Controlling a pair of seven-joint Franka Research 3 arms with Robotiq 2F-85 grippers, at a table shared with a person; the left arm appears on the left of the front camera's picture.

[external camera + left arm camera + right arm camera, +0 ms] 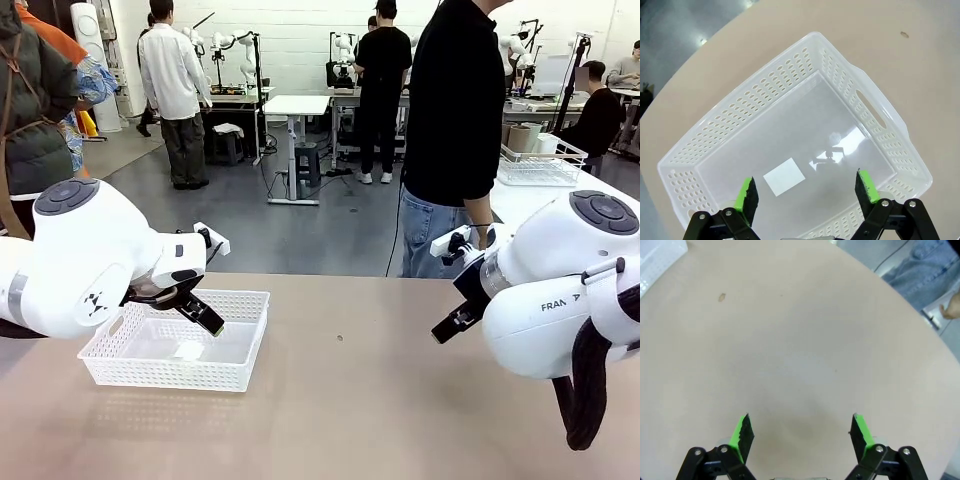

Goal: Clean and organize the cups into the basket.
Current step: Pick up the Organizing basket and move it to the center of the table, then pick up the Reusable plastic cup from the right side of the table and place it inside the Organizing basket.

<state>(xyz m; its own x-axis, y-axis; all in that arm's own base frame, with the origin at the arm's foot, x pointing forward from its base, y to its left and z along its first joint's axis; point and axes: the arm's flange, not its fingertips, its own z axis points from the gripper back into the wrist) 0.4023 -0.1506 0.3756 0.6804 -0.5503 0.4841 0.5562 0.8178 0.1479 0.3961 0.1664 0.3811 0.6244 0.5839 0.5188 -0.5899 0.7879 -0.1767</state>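
Note:
The white lattice-sided basket (105, 352) stands on the left of the tan table, with nothing in it but a white label (784, 176) on its floor. My left gripper (207, 316) hangs open just above the basket's near right part. In the left wrist view the left gripper (807, 187) spreads its green pads (746, 196) over the basket (765, 95) floor, holding nothing. My right gripper (455, 322) is open above the bare right side of the table. The right wrist view has the right gripper (802, 432) over bare tabletop, with a basket corner (657, 260) at top left. The cups are out of view.
A person (455, 130) in a black top and jeans stands at the table's far edge, right of centre, one hand (952, 305) hanging near that edge. A wire-rack basket (540, 160) sits on another table behind. A small dark spot (721, 297) marks the tabletop.

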